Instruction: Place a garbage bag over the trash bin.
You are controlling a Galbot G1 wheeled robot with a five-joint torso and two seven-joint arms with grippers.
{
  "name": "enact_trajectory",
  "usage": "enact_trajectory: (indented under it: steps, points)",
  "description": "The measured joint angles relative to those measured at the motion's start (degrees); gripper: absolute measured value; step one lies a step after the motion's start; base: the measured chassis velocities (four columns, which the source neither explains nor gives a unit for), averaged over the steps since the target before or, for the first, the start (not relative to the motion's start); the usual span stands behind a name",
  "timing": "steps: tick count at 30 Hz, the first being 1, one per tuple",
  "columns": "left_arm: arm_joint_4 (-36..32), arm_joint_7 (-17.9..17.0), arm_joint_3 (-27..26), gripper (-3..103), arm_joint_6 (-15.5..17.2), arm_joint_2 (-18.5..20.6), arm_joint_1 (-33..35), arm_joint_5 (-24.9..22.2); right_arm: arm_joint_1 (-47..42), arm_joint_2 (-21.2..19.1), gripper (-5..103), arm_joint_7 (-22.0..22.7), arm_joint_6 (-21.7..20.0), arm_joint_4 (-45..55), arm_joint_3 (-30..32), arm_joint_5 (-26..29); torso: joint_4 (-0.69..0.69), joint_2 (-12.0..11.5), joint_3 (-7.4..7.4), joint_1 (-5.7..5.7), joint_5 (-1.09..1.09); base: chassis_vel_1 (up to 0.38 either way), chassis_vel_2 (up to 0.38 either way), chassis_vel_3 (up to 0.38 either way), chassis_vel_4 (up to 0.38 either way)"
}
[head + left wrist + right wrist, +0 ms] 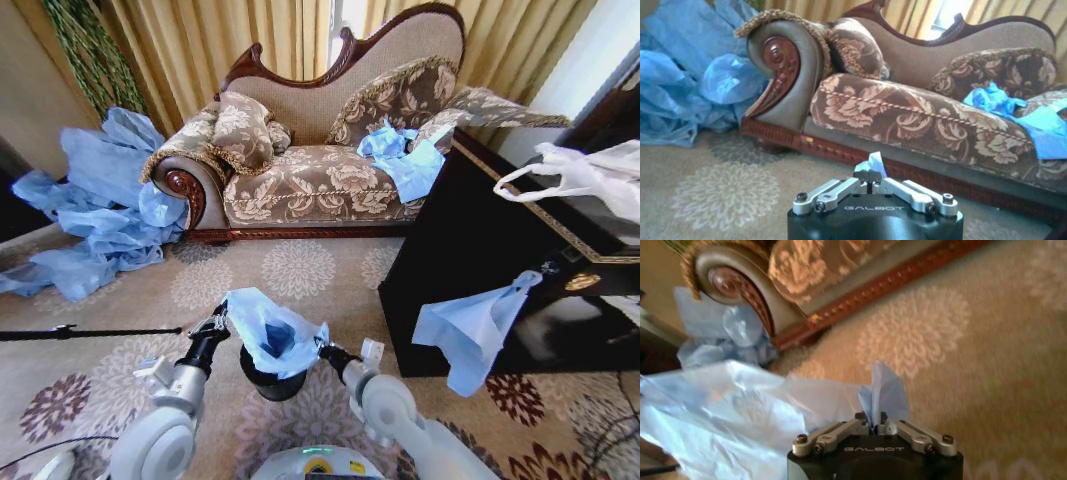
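Note:
The light-blue garbage bag (268, 330) is stretched open above the small black trash bin (270, 384), which stands on the carpet just in front of me. Its film sags into the bin's mouth and hides part of the rim. My left gripper (218, 325) is shut on the bag's left edge, and my right gripper (325, 349) is shut on its right edge. In the left wrist view a small tip of blue film (875, 161) sticks out of the shut left gripper (870, 178). The right wrist view has the bag (740, 420) billowing beside the shut right gripper (875, 423).
A patterned sofa (320, 180) stands ahead with blue bags (405, 155) lying on it. A big heap of blue bags (95, 210) lies at its left. A black cabinet (480, 270) at the right carries a white bag (590, 175) and a hanging blue bag (475, 330).

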Motion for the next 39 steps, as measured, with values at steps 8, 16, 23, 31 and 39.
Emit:
enact_trajectory:
  steps: [8, 16, 23, 31, 39]
  points:
    - [0.41, 0.12, 1.20, 12, -0.16, -1.19, 0.95, 2.37, 0.06, -0.59, 0, -1.88, 0.05, 0.05, 0.56, -2.48, 0.00, 0.00, 0.00, 0.00, 0.00, 0.000, 0.000, 0.000, 0.000]
    - [1.33, 0.61, -1.57, 39, 7.14, 0.82, 2.00, 14.57, 1.03, -0.62, 0, -2.82, 0.05, -1.22, 0.55, -2.32, 0.00, 0.00, 0.00, 0.00, -0.01, 0.000, 0.000, 0.000, 0.000]
    - [2.04, 7.28, -2.99, 72, 10.63, 3.54, 2.63, 26.03, 0.39, -0.56, 0, -5.39, -0.02, -2.33, 0.39, -2.95, -0.01, 0.00, 0.00, 0.00, 0.00, 0.000, 0.000, 0.000, 0.000]
    - [3.05, 21.82, -6.39, 92, 5.95, 5.08, 3.22, 35.19, -0.74, -0.89, 0, -6.83, -0.22, -2.80, 0.74, -3.54, -0.01, 0.00, 0.00, 0.00, -0.02, 0.000, 0.000, 0.000, 0.000]
    - [-2.00, 22.75, -8.39, 100, 17.94, 4.91, 7.36, 33.60, -1.85, -0.67, 0, -7.78, -0.24, -3.44, 1.19, -3.88, 0.00, 0.00, 0.00, 0.00, 0.00, 0.000, 0.000, 0.000, 0.000]
